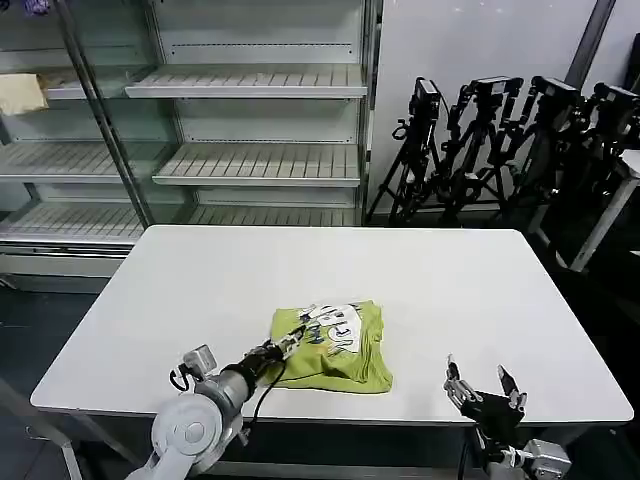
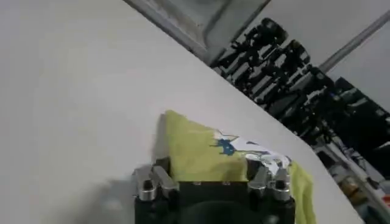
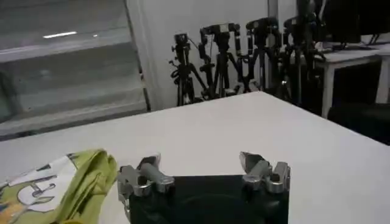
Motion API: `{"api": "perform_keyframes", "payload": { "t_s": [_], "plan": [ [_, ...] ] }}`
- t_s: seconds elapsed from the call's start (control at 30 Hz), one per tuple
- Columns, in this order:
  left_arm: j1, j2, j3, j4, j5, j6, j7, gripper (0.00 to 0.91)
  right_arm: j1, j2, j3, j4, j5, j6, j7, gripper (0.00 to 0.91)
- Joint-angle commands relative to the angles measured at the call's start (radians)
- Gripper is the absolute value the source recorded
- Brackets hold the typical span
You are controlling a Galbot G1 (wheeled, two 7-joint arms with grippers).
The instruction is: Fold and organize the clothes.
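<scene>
The clothes are one lime yellow-green T-shirt, folded into a small bundle with a white and blue print on top. It lies at the front middle of the white table. My left gripper is at the shirt's left edge and stands open, its fingers wide apart with the edge of the shirt between them. My right gripper hovers open over the front right of the table, well to the right of the shirt, holding nothing. In the right wrist view the right gripper has bare table between its fingers.
Empty metal shelves stand behind the table, with a pale cream cloth on a shelf at the far left. Black camera tripods are clustered at the back right. Bare tabletop surrounds the shirt on all sides.
</scene>
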Motion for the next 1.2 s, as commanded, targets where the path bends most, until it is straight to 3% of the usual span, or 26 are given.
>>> {"api": "perform_keyframes", "payload": {
  "t_s": [0.03, 0.57, 0.8, 0.97, 1.2],
  "plan": [
    [-0.006, 0.010, 0.008, 0.028, -0.053, -0.024, 0.022, 0.020, -0.016, 0.021, 0.006, 0.022, -0.009, 0.000, 0.001, 0.907],
    [-0.007, -0.017, -0.028, 0.024, -0.148, -0.037, 0.022, 0.010, -0.033, 0.020, 0.025, 0.059, -0.017, -0.009, 0.006, 0.907],
    [0.012, -0.015, -0.104, -0.026, -0.209, -0.037, 0.016, 0.020, -0.034, 0.027, 0.024, 0.061, -0.018, -0.010, 0.007, 0.907],
    [0.052, 0.074, -0.229, -0.074, -0.191, -0.026, 0.023, 0.010, -0.022, 0.025, 0.024, 0.052, -0.016, -0.008, 0.005, 0.907],
    [0.138, 0.345, -0.500, -0.089, 0.120, -0.005, 0.192, 0.020, 0.039, 0.010, 0.001, 0.009, -0.009, -0.008, 0.004, 0.907]
  ]
}}
